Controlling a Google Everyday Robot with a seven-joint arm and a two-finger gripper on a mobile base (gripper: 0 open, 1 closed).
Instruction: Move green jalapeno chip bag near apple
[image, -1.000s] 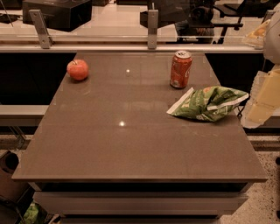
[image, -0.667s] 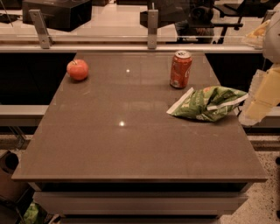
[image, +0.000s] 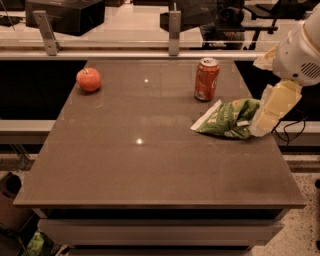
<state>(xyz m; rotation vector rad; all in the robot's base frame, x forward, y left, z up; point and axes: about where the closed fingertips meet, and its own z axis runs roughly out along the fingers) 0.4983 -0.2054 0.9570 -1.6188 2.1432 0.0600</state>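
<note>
The green jalapeno chip bag (image: 227, 119) lies wrinkled on the right side of the brown table (image: 150, 165), its white edge pointing left. The apple (image: 89, 79) sits at the table's far left corner, well apart from the bag. My gripper (image: 261, 126) hangs from the white arm (image: 300, 52) at the right edge and is open above the table, hiding the bag's right end from view. It does not hold the bag.
An orange-red soda can (image: 206, 79) stands upright just behind the bag. A metal rail with posts (image: 174, 30) runs along the table's far edge. The floor drops away at the front and both sides of the table.
My gripper has moved left and now overlaps the bag's right end. The bag, can and apple have not moved.
</note>
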